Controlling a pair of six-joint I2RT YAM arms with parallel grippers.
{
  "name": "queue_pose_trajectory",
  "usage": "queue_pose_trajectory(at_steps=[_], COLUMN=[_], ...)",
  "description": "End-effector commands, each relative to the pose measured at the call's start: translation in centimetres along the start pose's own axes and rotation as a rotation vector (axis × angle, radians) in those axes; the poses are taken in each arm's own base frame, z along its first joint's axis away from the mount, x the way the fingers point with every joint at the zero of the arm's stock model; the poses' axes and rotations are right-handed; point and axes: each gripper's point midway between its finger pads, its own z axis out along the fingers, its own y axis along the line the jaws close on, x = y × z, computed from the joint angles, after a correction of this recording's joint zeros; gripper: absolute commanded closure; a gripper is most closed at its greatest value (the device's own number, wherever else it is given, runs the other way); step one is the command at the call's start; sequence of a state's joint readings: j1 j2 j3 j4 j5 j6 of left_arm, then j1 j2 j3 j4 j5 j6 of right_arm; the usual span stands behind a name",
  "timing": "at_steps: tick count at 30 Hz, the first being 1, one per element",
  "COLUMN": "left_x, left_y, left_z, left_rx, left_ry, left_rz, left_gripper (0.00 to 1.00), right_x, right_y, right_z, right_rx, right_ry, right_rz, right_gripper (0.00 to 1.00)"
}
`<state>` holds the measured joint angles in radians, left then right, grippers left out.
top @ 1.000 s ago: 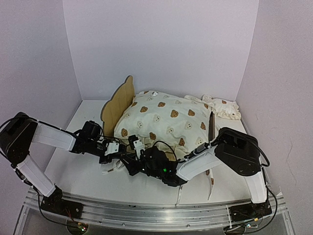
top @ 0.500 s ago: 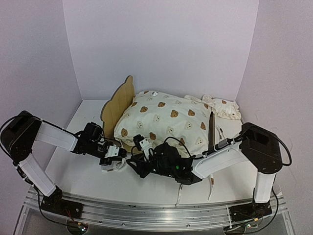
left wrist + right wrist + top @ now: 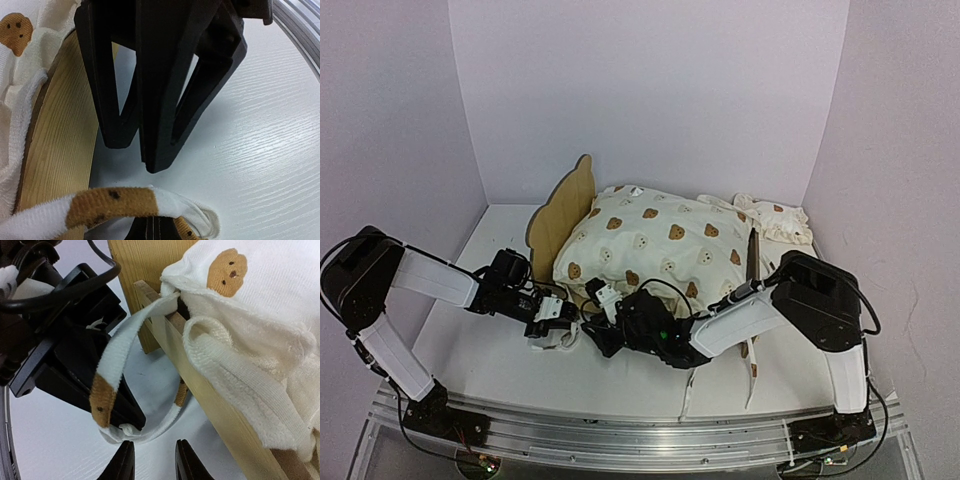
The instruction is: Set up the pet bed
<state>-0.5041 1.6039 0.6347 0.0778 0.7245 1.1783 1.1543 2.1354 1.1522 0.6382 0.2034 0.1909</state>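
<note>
Beside both jaws, the pet bed (image 3: 220, 410).

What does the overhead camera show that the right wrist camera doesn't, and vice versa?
Only overhead: the left arm and right arm whole, the pet bed with its ear-shaped headboard, and a small pillow at the far right. Only the right wrist: a close look at a tie string running from the bed's rail to the left gripper, which is shut on it, with the right gripper open below. Both: the bear-print cushion lying on the wooden bed.
</note>
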Motion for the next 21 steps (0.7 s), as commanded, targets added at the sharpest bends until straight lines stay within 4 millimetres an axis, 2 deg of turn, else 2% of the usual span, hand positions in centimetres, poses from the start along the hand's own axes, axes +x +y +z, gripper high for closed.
queue_pose_trajectory(at_steps=[1,8,14,15,19,21], left_x=[-1.9,-1.9,-1.9,-1.9,-2.0,-1.9], left_y=[1.1,1.2,1.0,1.1,1.3,1.5], left_z=[-0.3,-0.1,-0.1,-0.1,-0.2,-0.4], left_rx=[-0.013,-0.015,-0.009,-0.010,-0.014,-0.011], left_ry=[-0.052,-0.051,-0.050,-0.051,-0.048,-0.027], left_rz=[0.044,0.043,0.046,0.047,0.044,0.022], left_gripper=[1.00,1.00,1.00,1.00,1.00,0.94], right_x=[-1.1,-0.8,-0.9,-0.9,-0.8,-0.9], right_y=[0.9,1.9,1.2,1.1,0.6,0.1], right_z=[1.2,1.9,2.4,2.5,2.6,2.2], right_rx=[-0.050,-0.103,-0.063,-0.059,-0.041,-0.016], right_ry=[-0.023,-0.009,-0.020,-0.020,-0.020,-0.021], right_rz=[-0.035,-0.057,-0.068,-0.068,-0.061,-0.059], right_gripper=[0.69,0.66,0.73,0.75,0.96,1.00])
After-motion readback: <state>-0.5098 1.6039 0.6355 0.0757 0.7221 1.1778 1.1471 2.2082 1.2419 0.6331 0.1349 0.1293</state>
